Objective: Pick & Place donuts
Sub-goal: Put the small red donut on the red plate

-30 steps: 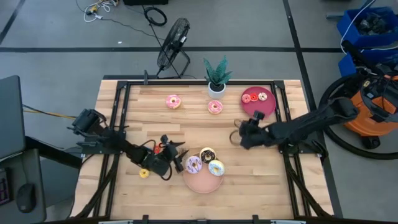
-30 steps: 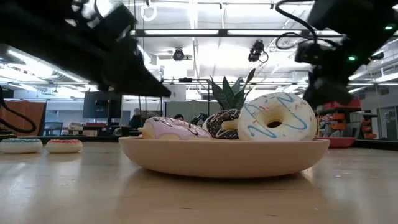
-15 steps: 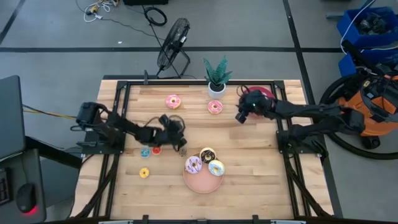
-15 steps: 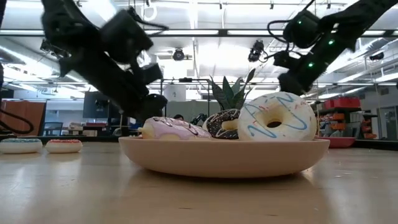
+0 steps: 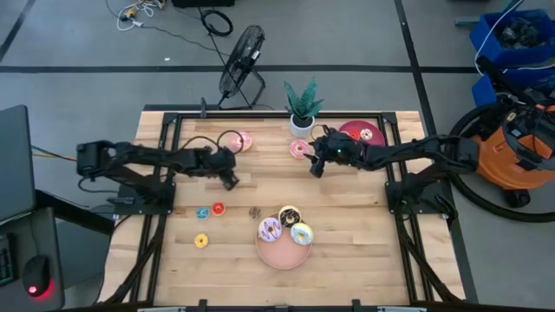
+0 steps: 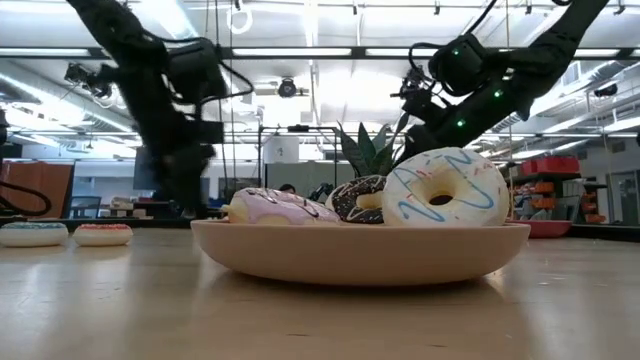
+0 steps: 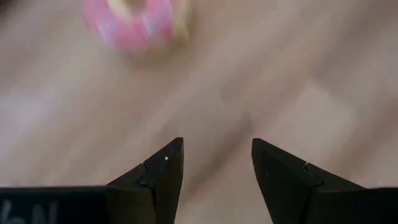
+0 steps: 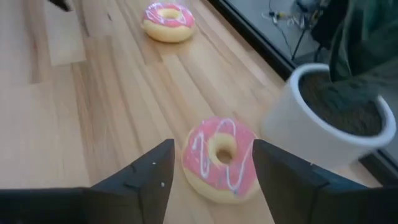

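A pink donut with white drizzle [image 5: 300,149] [image 8: 221,158] lies flat on the table near the plant pot. My right gripper [image 5: 314,165] [image 8: 212,144] hovers open just short of it, and its fingers frame the donut without touching. A second pink donut [image 5: 243,141] [image 7: 134,22] lies flat near the far edge. My left gripper [image 5: 231,173] [image 7: 217,155] is open a little on its near side, over bare wood. A pink plate [image 5: 279,254] [image 6: 360,255] carries a purple [image 5: 270,230], a chocolate [image 5: 289,214] and a blue-striped donut [image 5: 302,234].
A potted plant [image 5: 302,108] in a white pot [image 8: 329,118] stands right beside the drizzled donut. A dark red plate [image 5: 351,147] with donuts sits at the far right. Small blue [image 5: 201,212], red [image 5: 218,208], yellow [image 5: 201,241] and brown [image 5: 255,212] donuts lie left of the pink plate.
My left gripper has moved away from beside the pink plate and swung toward the far edge, toward the far pink donut. My right gripper has moved from the table's right middle toward the far edge, then left toward the drizzled donut by the plant.
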